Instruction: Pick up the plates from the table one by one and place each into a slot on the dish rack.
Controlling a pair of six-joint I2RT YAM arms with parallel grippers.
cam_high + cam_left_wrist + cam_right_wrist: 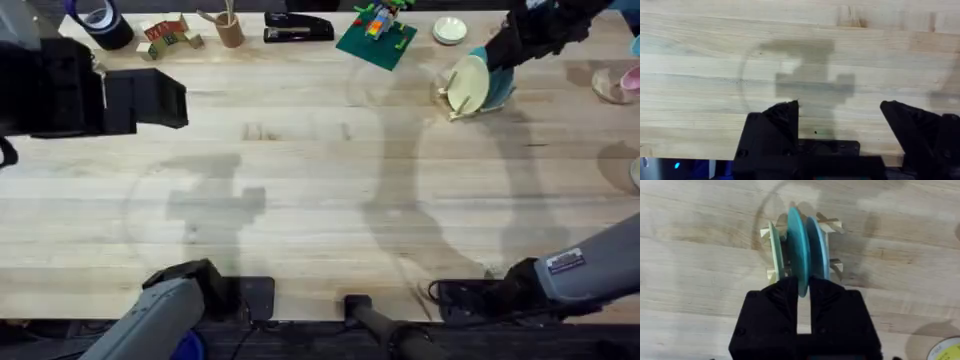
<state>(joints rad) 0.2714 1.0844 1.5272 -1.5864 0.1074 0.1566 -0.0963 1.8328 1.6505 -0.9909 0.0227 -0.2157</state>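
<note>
R claw point(804, 287): pinched on teal plate point(797, 245), upper right of overhead.
Rack point(832, 227): holds 3 plates on edge; teal btwn cream plate point(774, 245) and pale blue plate point(818, 242), prob. seated in slot.
L claw point(840, 120): wide open, empty, over bare table point(700, 55).

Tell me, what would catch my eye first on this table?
Probably the little wooden dish rack at the far right of the table, with three plates standing on edge in it: cream, turquoise and pale blue. The right gripper is pinching the turquoise one's rim. The left gripper hangs open above bare wood at the left.
</note>
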